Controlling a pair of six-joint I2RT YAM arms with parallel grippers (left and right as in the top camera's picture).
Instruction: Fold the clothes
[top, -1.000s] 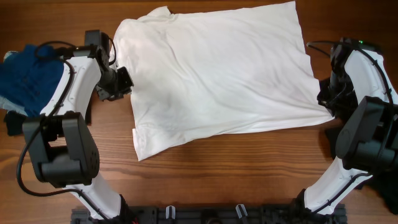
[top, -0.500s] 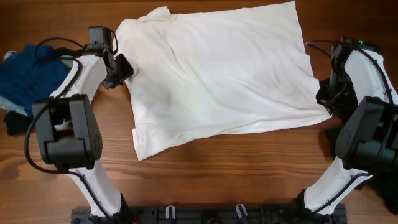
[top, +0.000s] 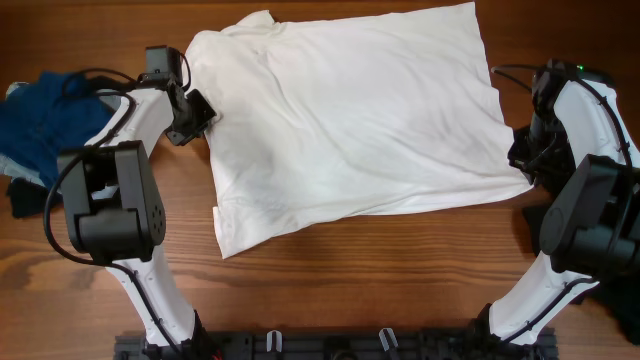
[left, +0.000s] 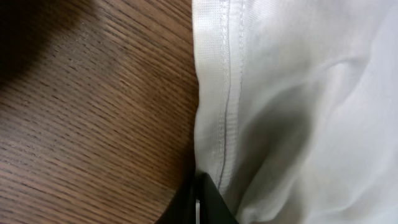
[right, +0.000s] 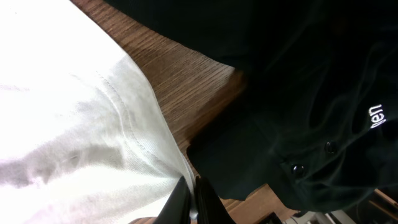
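Observation:
A large white T-shirt (top: 350, 110) lies spread flat across the table, with no print showing. My left gripper (top: 205, 112) is at its left edge; in the left wrist view the fingers (left: 199, 202) are closed together on the stitched hem (left: 217, 93). My right gripper (top: 525, 168) is at the shirt's right front corner, its fingers (right: 189, 199) shut on the white fabric (right: 74, 124). A black garment with a small white logo (right: 311, 93) lies right next to that corner.
A blue garment (top: 40, 120) is heaped at the table's left edge behind the left arm. Dark cloth (top: 625, 300) hangs at the right edge. Bare wood (top: 380, 270) runs along the front of the table.
My left gripper moved toward the back of the table and onto the shirt's left hem. The right arm and the shirt stayed where they were.

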